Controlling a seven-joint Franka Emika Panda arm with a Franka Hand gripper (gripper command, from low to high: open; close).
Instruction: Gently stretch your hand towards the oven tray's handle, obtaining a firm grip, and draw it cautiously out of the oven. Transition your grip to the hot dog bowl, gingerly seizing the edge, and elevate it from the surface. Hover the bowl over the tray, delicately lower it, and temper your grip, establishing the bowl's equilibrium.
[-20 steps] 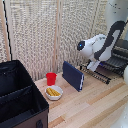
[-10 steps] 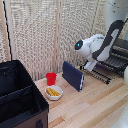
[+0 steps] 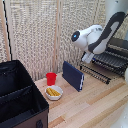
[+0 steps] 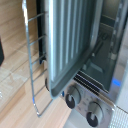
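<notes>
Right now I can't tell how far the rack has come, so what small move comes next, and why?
Probably keep lifting the open gripper away from the oven tray: it already projects from the oven, while the hot dog bowl sits untouched beside the red cup.

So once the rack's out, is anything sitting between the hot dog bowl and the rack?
Yes. In the exterior view a dark blue slab stands upright on the table between the bowl and the rack at the oven. A red cup stands just behind the bowl, off that line. The bowl would likely need lifting over the slab.
</notes>
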